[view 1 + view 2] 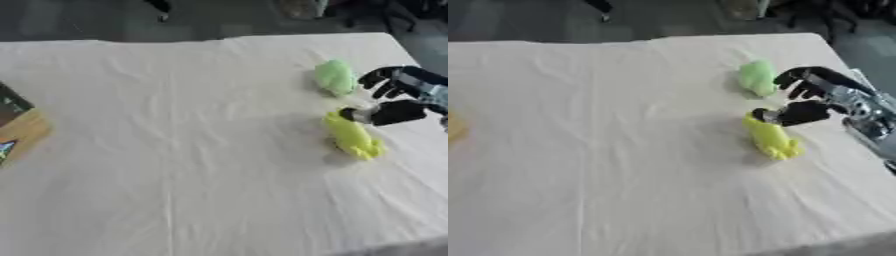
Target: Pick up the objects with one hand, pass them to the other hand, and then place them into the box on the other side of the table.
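On the right side of the table (175,150), which is draped in a wrinkled off-white cloth, two soft-looking objects lie close together but apart. Nearer is a yellow object (771,137), elongated and lumpy, lying at a slant with its far end toward the left and its near end toward the right; its colour is a bright lemon yellow and it casts a faint shadow on the cloth along its left and near side. Farther back and slightly to the left sits a pale green object (758,77), rounder and shorter, with a crumpled or folded surface; what either object is cannot be made out.

Reaching in from the right edge is the robot's right hand (808,102), black with a silver wrist section behind it. Its fingers are curled downward in the space between the two objects, and the thumb tip sits at the far end of the yellow object, touching or very nearly touching it; the hand does not have hold of it, and the yellow object lies flat on the cloth. Beside the fingers, the green object is apart from them.

At the far left edge of the table, a brown box (19,131) with a dark panel shows partly in the left eye view
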You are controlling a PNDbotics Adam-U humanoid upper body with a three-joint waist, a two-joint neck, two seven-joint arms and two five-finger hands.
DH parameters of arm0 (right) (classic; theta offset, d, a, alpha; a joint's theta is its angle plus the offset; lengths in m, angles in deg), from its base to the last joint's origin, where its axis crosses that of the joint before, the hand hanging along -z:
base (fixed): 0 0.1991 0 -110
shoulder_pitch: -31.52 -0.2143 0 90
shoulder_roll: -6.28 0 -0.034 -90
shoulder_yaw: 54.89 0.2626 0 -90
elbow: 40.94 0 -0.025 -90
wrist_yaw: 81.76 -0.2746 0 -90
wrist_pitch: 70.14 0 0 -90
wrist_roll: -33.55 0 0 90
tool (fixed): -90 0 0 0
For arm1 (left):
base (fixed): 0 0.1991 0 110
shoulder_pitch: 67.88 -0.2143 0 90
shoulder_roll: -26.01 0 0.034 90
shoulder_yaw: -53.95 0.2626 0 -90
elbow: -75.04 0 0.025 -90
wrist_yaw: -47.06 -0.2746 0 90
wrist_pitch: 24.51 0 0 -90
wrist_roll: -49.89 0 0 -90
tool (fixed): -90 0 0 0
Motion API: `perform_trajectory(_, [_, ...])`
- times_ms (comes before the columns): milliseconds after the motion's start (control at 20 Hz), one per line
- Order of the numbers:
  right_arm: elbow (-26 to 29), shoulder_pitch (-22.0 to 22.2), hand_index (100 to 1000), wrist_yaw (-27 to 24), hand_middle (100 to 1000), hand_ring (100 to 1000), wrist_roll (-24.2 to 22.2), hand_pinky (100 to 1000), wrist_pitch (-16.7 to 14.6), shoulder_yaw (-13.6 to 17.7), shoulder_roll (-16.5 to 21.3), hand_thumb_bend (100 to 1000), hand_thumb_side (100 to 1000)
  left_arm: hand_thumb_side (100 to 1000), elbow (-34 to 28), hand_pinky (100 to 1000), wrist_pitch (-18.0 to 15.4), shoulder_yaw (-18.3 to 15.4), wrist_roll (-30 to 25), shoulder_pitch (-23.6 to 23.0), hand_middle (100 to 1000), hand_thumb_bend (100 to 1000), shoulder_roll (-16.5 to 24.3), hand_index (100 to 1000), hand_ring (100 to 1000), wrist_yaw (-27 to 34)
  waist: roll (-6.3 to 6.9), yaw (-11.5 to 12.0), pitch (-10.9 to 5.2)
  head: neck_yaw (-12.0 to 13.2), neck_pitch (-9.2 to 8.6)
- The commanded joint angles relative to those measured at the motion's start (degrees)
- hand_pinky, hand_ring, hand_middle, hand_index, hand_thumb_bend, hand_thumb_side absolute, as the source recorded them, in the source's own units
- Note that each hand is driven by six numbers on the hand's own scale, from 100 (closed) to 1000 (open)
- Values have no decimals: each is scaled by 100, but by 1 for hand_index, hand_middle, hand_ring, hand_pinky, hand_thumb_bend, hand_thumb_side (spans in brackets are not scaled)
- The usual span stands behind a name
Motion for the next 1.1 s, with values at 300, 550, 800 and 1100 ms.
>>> perform_trajectory(300, [-133, 48, 851, 521, 797, 781, -110, 837, 137, -38, -74, 517, 378, 434, -88, 498, -4, -65, 31, 37, 564, 784, 192, 792, 652, -26, 37, 0, -80, -209, 43])
perform_trajectory(550, [-256, 77, 842, 807, 798, 785, -261, 839, 112, -9, -184, 519, 374, 433, -90, 497, -5, -77, 41, 3, 563, 785, 182, 791, 651, -22, 58, -8, -69, -203, 50])
perform_trajectory(800, [-361, 98, 838, 1027, 802, 790, -401, 841, 128, -11, -218, 516, 385, 433, -89, 496, -2, -79, 43, -6, 561, 784, 172, 790, 650, -13, 70, -13, -59, -202, 56])
perform_trajectory(1100, [-459, 145, 839, 1270, 804, 795, -507, 842, 204, -21, -273, 515, 390, 432, -84, 498, 5, -76, 48, -7, 562, 781, 168, 788, 649, -18, 75, -17, -54, -196, 60])
